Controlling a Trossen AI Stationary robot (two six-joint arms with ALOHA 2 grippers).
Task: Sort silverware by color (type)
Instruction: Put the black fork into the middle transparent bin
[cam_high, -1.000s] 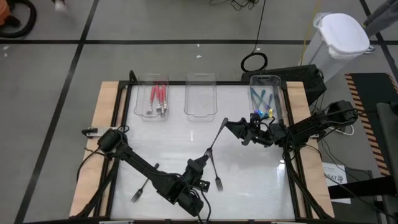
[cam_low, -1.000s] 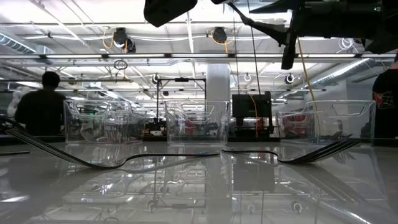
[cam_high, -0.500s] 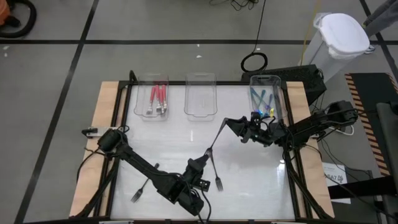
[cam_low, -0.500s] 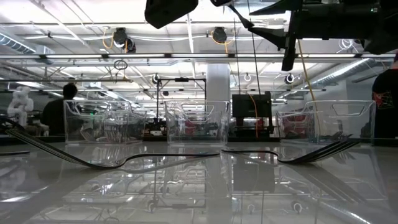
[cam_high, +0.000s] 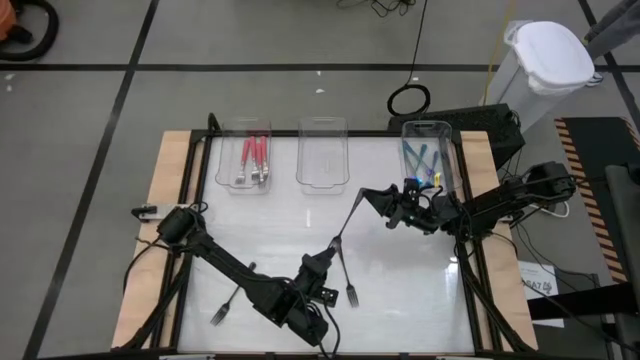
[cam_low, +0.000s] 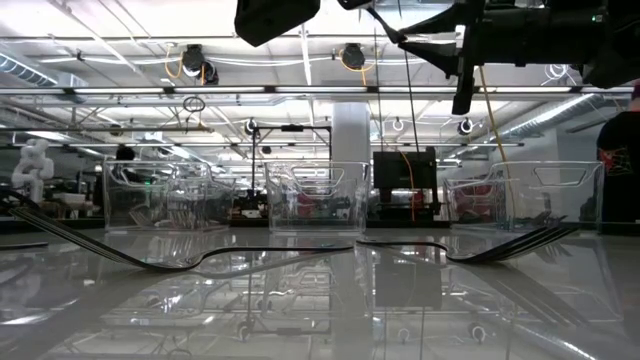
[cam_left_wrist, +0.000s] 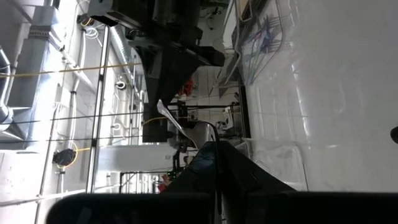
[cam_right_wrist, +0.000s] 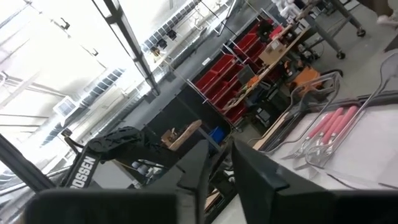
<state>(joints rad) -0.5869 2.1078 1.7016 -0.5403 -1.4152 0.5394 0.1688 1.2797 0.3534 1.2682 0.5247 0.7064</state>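
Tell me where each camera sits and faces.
High view: overhead, straight down on the table; left arm and right arm show.
Low view: table height, level toward the clear trays; arms overhead.
Left wrist view: on its arm, past shut jaws gripping the black fork, toward the right arm.
Right wrist view: on its arm, toward the red forks.
High and low share the trays.

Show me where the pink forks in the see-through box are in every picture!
High view: pink-handled metal forks lie in the far-left clear plastic tray.
Low view: forks not made out; their tray stands at left.
Left wrist view: not in it.
Right wrist view: forks near the right edge.
Shared landmark: that tray.
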